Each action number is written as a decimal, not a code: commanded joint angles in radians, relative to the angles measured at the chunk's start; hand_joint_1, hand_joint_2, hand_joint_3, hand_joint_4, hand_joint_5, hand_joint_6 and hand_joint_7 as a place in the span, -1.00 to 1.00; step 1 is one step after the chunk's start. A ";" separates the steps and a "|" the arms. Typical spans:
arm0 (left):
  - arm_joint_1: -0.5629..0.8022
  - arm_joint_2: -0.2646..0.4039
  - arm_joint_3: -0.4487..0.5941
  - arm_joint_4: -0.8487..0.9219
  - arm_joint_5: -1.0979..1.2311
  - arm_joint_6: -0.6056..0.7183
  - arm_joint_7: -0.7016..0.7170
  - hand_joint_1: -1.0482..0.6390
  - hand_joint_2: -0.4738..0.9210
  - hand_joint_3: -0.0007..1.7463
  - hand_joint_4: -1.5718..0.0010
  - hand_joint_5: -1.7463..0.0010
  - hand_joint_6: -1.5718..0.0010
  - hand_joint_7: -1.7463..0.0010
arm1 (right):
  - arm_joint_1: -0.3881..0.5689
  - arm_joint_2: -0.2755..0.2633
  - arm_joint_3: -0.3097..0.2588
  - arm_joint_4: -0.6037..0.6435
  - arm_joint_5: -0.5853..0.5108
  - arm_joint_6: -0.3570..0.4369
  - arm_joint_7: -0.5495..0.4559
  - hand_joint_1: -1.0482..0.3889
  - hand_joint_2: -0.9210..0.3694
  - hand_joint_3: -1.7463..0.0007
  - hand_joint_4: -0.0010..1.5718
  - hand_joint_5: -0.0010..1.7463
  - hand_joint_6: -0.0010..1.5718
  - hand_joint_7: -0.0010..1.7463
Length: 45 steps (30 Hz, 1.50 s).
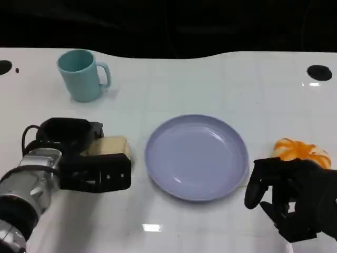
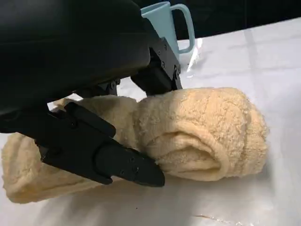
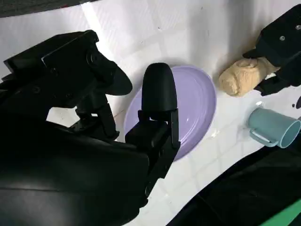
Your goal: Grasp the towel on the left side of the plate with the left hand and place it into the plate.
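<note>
The towel (image 2: 197, 134), a cream roll, lay on the white desk (image 1: 221, 79) just left of the lavender plate (image 1: 196, 156), not yet in it. The left hand (image 1: 87, 158) was over the roll, with fingers (image 2: 101, 157) set along both of its flanks and touching the cloth; the left wrist view showed the towel still resting on the desk, so the grip appeared to be closing rather than secured, and whether the roll was firmly held could not be confirmed. In my assessment the reach was complete, while the grasp, lift, carry to the right and release into the plate all remained outstanding. The plate held nothing. The right hand (image 1: 295, 197) stood near the plate's right edge, fingers loosely apart and holding nothing. A teal mug (image 1: 81, 75) stood behind the towel, and an orange object (image 1: 301, 152) lay beside the right hand.
</note>
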State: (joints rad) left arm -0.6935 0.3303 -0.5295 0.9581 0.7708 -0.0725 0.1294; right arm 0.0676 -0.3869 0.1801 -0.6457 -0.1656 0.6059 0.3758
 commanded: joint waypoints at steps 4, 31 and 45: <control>0.012 -0.011 0.065 -0.015 -0.054 -0.019 0.108 -0.02 0.99 -0.75 -0.07 -1.00 0.13 -0.60 | -0.020 0.002 0.020 -0.011 -0.010 0.023 -0.010 0.45 -0.41 -0.27 -0.05 1.00 -0.10 0.64; 0.083 -0.167 0.052 -0.532 -0.075 0.057 -0.067 0.00 0.51 -0.01 -0.13 -1.00 0.22 -1.00 | 0.002 -0.009 -0.016 -0.031 0.014 0.017 -0.003 0.47 -0.42 -0.27 -0.05 1.00 -0.08 0.63; 0.111 -0.253 -0.022 -0.557 -0.053 0.141 -0.140 -0.03 0.73 -0.44 -0.05 -1.00 0.09 -0.21 | 0.003 -0.008 -0.020 -0.026 0.019 0.014 0.000 0.47 -0.42 -0.26 -0.05 1.00 -0.08 0.63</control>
State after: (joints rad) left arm -0.6042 0.0667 -0.5498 0.4143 0.7122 0.0490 0.0082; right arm 0.0646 -0.3874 0.1679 -0.6634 -0.1506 0.6224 0.3778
